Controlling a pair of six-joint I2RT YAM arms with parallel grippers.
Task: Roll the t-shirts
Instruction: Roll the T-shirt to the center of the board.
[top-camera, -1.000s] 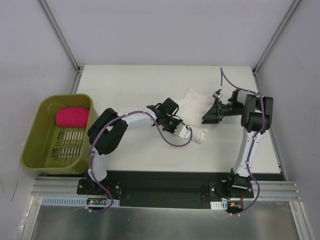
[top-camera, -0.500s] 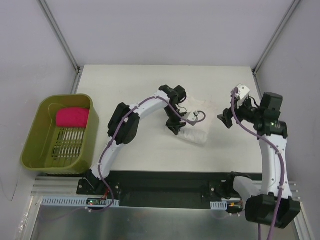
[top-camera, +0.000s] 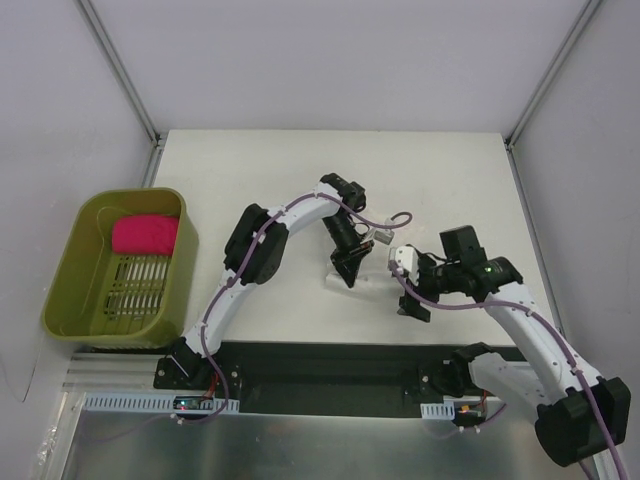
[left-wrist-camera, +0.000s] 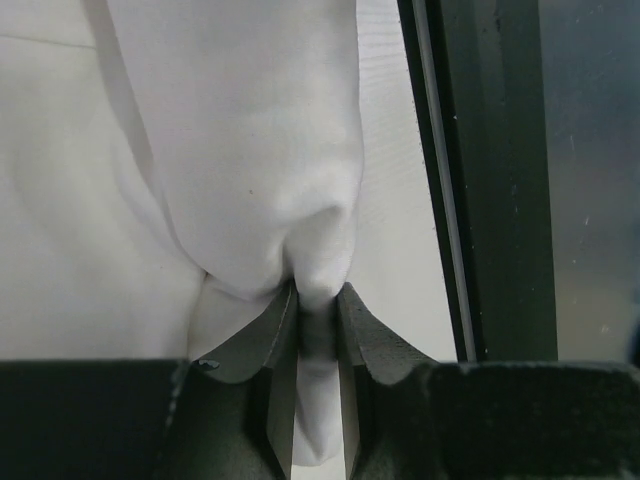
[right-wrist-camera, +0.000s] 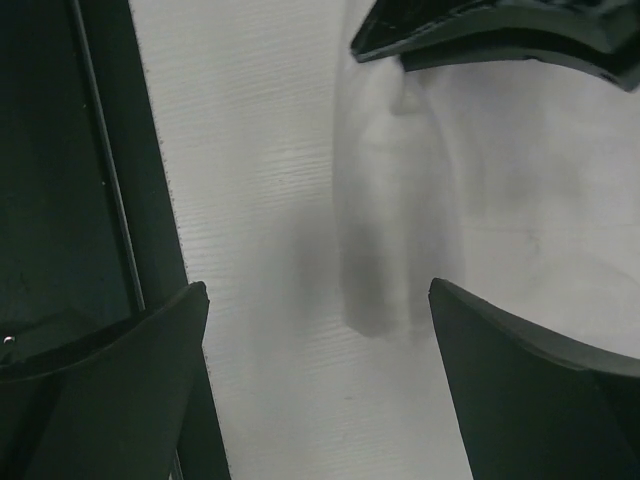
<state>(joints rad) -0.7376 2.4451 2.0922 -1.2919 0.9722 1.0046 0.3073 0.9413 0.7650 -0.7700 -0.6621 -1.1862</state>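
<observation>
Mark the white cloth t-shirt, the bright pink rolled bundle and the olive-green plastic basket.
white cloth t-shirt (left-wrist-camera: 270, 150): left wrist view, bulging fold's middle.
bright pink rolled bundle (top-camera: 145, 234): top external view, its middle.
olive-green plastic basket (top-camera: 70, 275): top external view, left wall.

Bright, even light; right wrist view blurred, shadows soft.

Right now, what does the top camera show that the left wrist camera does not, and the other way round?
Only the top camera: the green basket at the left with the pink rolled bundle inside, and the right arm's fingers spread open near the white shirt. Only the left wrist camera: the left fingers pinched shut on a fold of that shirt. Both: the shirt and the pale table.
</observation>
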